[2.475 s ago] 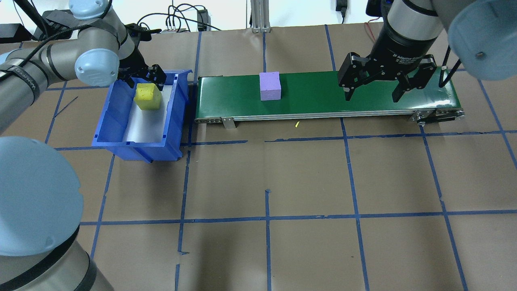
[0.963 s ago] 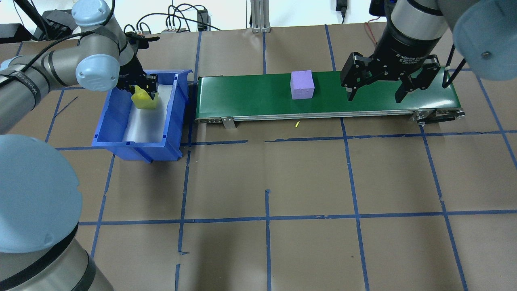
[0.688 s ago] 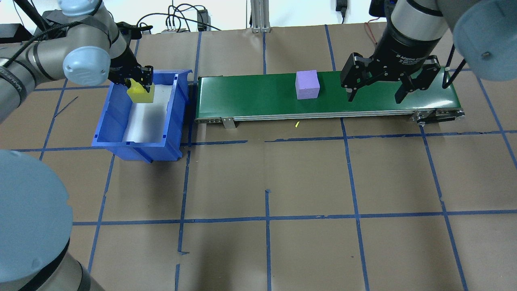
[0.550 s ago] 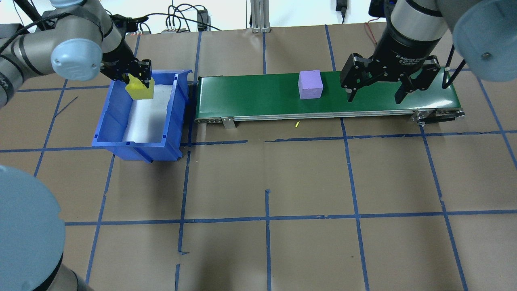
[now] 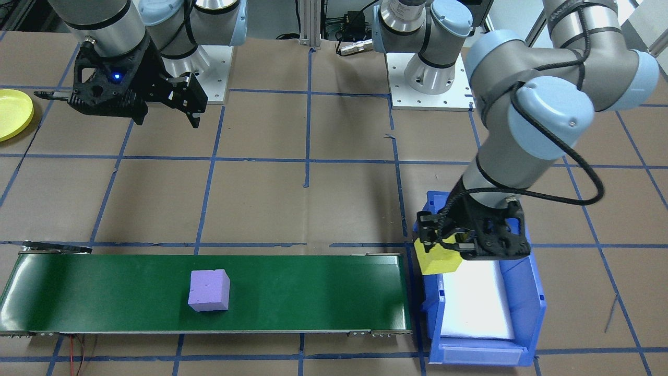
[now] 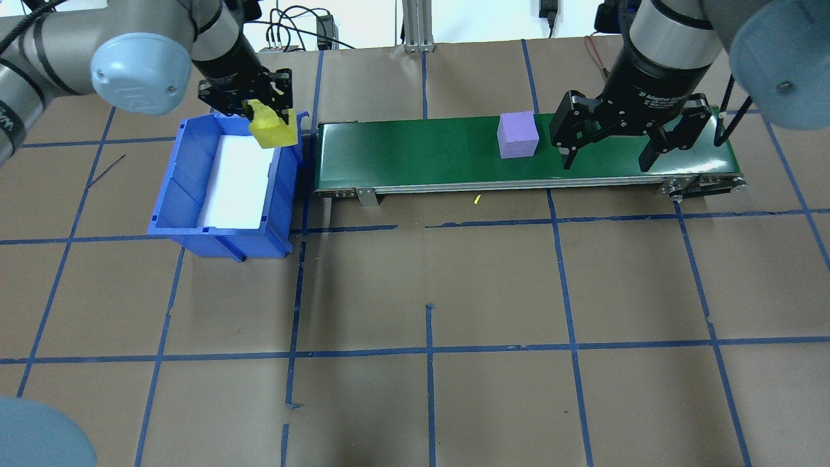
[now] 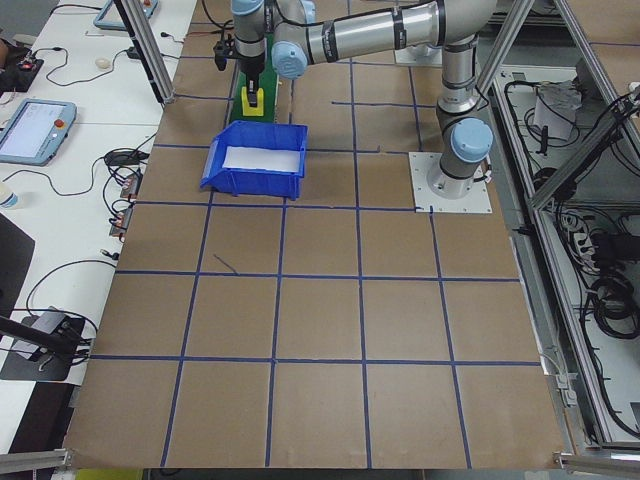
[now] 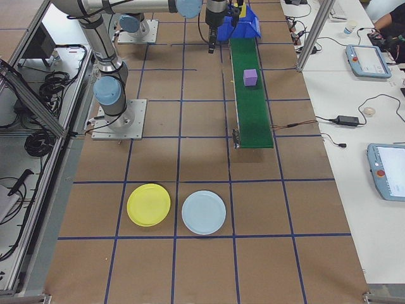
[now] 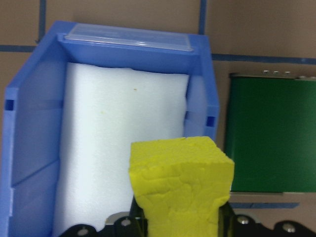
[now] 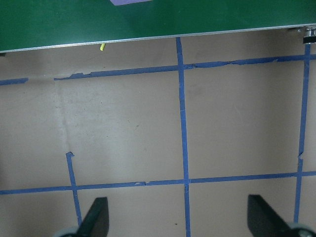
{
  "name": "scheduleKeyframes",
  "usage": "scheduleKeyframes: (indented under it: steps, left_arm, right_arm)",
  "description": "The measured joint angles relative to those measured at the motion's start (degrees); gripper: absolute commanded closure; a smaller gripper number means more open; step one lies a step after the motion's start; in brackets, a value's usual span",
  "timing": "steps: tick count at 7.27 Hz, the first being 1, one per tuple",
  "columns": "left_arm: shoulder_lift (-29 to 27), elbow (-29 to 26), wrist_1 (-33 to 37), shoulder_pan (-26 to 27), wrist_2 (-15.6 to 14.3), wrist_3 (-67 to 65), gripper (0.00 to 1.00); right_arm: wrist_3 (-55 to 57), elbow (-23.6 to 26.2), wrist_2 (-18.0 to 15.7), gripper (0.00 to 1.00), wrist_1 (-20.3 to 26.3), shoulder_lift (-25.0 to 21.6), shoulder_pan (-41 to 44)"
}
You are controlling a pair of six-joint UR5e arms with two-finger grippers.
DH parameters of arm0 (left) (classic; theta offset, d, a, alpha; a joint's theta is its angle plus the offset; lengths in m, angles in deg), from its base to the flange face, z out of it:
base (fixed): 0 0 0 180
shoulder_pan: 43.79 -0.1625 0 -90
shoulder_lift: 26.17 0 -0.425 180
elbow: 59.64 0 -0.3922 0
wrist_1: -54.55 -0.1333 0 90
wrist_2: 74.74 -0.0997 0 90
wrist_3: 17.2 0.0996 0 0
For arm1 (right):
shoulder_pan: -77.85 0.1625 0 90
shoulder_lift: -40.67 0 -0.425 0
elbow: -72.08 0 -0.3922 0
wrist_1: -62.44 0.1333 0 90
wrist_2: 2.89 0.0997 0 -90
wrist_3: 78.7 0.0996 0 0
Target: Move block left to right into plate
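A yellow foam block (image 6: 271, 128) hangs in the air over the blue bin's (image 6: 183, 194) corner nearest the conveyor, with my left gripper (image 6: 262, 120) shut on it; the left wrist view shows the block (image 9: 180, 187) between the fingers. A purple block (image 6: 517, 135) rides the green conveyor belt (image 6: 415, 155), just left of my right gripper (image 6: 607, 163), which stands open above the table in front of the belt. The yellow plate (image 8: 149, 204) lies on the table far past the conveyor's right end, and its edge (image 5: 10, 112) also shows in the front-facing view.
The bin holds only a white foam liner (image 6: 237, 181). A pale blue plate (image 8: 204, 212) lies beside the yellow one. A small yellow scrap (image 6: 476, 200) lies in front of the conveyor. Brown paper with blue tape lines covers the table.
My left gripper shut on the yellow block, lifted it out of the bin and carried it right toward the conveyor. The purple block travelled right along the belt. The right gripper stayed put.
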Motion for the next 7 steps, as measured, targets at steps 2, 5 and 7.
scheduleKeyframes:
  steps: [2,5,7]
  left_arm:
    - [-3.0,-0.6,-4.3,5.4,0.3,-2.4,0.80]
    - [-8.5,-0.1,-9.7,8.1,0.3,-3.1,0.68]
    - [-9.2,0.7,-10.1,8.1,-0.2,-2.8,0.17]
  right_arm:
    - [0.1,-0.1,-0.3,0.00,0.9,-0.1,-0.3]
    - [-0.1,-0.1,-1.3,0.00,1.8,-0.2,-0.5]
    - [-0.1,-0.2,-1.5,0.00,2.1,-0.3,-0.6]
